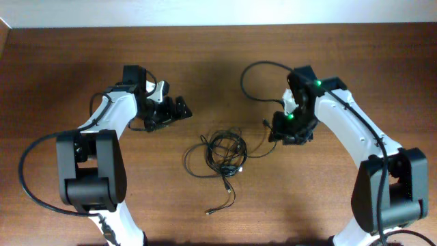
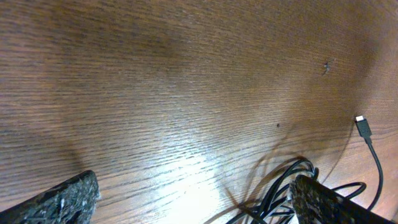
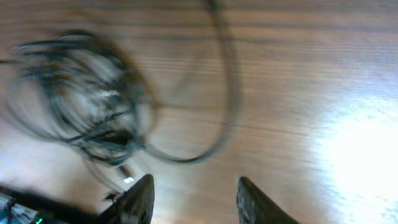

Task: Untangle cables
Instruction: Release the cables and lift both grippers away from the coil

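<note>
The cables lie as a tangle of thin black cords in the middle of the table, with one strand and plug trailing toward the front. My left gripper is open and empty, up and left of the tangle; the left wrist view shows its fingers wide apart, with cable loops by the right finger and a plug end. My right gripper is open and empty just right of the tangle. The right wrist view is blurred, with the coil ahead left of its fingers.
A thicker black robot cable loops on the table behind the right gripper. The pale back edge of the wooden table runs along the top. Both arm bases stand at the front corners.
</note>
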Tool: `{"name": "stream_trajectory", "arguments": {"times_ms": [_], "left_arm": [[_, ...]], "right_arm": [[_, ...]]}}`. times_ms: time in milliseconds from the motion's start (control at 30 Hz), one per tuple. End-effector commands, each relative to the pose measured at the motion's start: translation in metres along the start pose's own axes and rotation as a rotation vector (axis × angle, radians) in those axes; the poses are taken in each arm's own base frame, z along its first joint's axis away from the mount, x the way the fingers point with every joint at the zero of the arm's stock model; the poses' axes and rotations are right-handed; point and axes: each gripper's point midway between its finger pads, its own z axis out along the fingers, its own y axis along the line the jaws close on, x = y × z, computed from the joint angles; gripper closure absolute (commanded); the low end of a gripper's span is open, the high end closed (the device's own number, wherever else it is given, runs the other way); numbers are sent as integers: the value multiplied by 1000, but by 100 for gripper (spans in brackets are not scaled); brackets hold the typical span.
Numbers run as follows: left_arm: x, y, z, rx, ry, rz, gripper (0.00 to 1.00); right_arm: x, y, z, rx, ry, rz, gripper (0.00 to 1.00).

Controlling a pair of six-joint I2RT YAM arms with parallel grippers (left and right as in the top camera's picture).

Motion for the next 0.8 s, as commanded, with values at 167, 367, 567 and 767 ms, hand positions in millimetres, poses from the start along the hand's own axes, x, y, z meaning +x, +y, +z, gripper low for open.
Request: {"name": "stream_trajectory", "arguments": {"times_ms": [167,367,567,767], "left_arm": [[-4,29,-2,-175,-35,-184,1],[-4,30,-3,-179,-32,-186,1],[-4,29,-2,-175,-31,-185,1],[-3,29,-2,-175,-31,-185,1]], "right_arm": [[14,115,2,-137,-84,-478,58],[39,145,63,-93,12,-605,53],[29,157,100,-32,-38,-676,73],[22,159,100,-28,-69,-684,62]]}}
